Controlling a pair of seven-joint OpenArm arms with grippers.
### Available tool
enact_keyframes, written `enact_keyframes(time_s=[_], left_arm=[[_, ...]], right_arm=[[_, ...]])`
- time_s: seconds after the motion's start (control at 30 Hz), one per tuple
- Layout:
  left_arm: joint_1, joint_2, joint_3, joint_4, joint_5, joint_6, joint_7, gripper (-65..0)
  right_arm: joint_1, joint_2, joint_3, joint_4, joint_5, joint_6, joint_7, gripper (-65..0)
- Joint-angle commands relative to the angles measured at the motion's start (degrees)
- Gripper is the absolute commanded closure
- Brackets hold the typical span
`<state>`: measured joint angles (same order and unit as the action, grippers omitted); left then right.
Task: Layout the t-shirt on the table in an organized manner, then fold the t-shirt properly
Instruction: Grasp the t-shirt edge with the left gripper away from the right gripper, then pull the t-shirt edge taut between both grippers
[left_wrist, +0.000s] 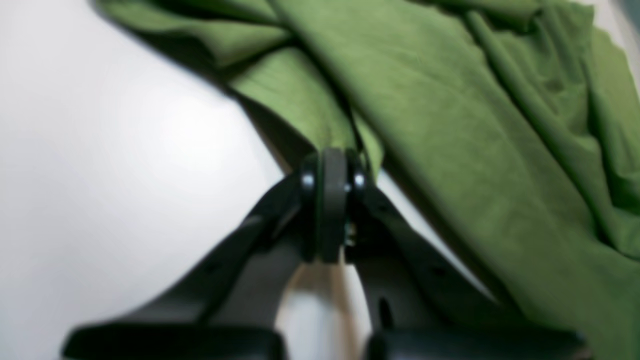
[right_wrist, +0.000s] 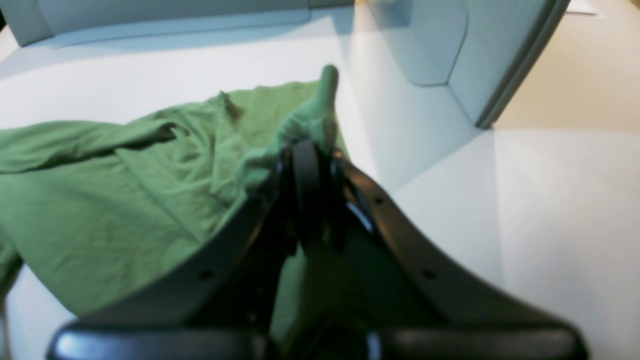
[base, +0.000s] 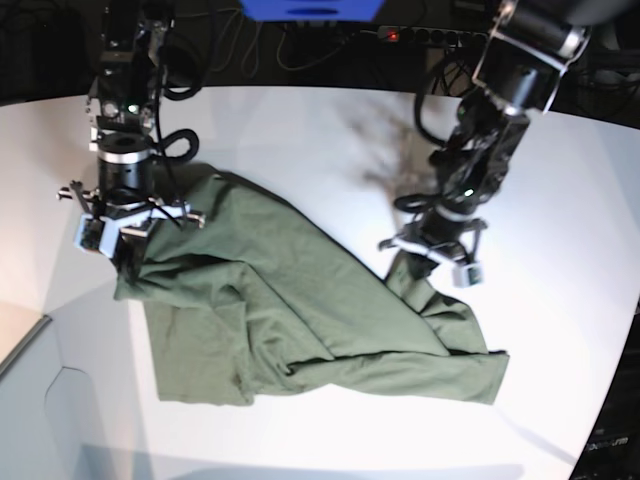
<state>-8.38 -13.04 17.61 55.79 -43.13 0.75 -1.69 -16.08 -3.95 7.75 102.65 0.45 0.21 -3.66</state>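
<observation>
- Here, at the left of the base view, the right gripper (base: 118, 240) points nearly sideways, held up above the left part of the white desk (base: 300, 130), with its jaws pressed together on the upper-left corner of the t-shirt (base: 290, 310).
- In the right wrist view the same gripper (right_wrist: 307, 150) has its black fingers closed flat against each other, and a bunched tuft of green cloth stands up just past the tips, so it is pinching the t-shirt (right_wrist: 100, 200).
- The cloth in that view spreads away to the left of the gripper in soft wrinkles, lying on the pale desk (right_wrist: 550, 210); a grey-white panel (right_wrist: 480, 55) stands beyond it at the upper right.
- Across the middle of the base view the olive-green shirt lies crumpled rather than flat, stretched in a slanting band from one gripper to the other, with a heavier folded mass sagging toward the near edge and a flap reaching out to the lower right.
- At the right of the base view the left gripper (base: 432, 252) is down at the shirt's upper-right edge, touching the fabric.
- In the left wrist view the left gripper (left_wrist: 332, 165) shows its two black fingers brought together, with a narrow pinch of the t-shirt (left_wrist: 450, 150) caught between the tips.
- From that pinch the fabric rises and fans out to the upper right in long folds, while bare desk (left_wrist: 100, 175) fills the left side.
</observation>
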Motion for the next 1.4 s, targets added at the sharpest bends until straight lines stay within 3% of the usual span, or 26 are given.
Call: enact_keyframes(time_s=[0.0, 0.2, 0.33, 0.47, 0.63, 0.97, 1.17, 1.37], left_arm=[[0.3, -2.4, -1.1, 4.1, -1.4, -0.4, -1.5, -0.2], [12.5, -13.0, -10.3, 18.3, -10.2, 4.4, -1.5, -0.2], [19.3, -15.9, -18.5, 22.8, -12.8, 4.4, -1.6, -0.2], [24.6, -15.9, -27.2, 25.0, -13.0, 4.3, -1.6, -0.2], [29.1, -15.8, -33.0, 25.4, -13.0, 4.2, -1.6, -0.2], [30.7, -15.7, -33.2, 25.0, -12.6, 4.2, -1.6, -0.2], [30.8, -15.7, -33.4, 25.0, -12.6, 4.2, -1.6, -0.2], [30.8, -15.7, -33.5, 25.7, -12.9, 4.2, -1.6, -0.2]], right_arm=[[0.8, 0.6, 0.0, 0.6, -0.1, 0.1, 1.9, 0.0], [1.7, 2.0, 0.0, -0.5, -0.1, 0.1, 1.9, 0.0], [1.7, 2.2, -0.1, -0.3, -0.1, 0.1, 1.9, 0.0], [1.7, 2.1, -0.2, -0.3, -0.1, 0.1, 1.9, 0.0], [1.7, 2.1, -0.3, -0.4, -0.1, 0.1, 1.9, 0.0], [1.8, 2.1, -1.6, -5.1, 0.0, 0.1, 1.9, 0.0], [7.9, 2.3, -1.7, -7.3, -0.1, 0.2, 1.9, 0.0], [19.3, 6.1, -5.8, -10.6, 0.0, 0.3, -11.1, 0.0]])
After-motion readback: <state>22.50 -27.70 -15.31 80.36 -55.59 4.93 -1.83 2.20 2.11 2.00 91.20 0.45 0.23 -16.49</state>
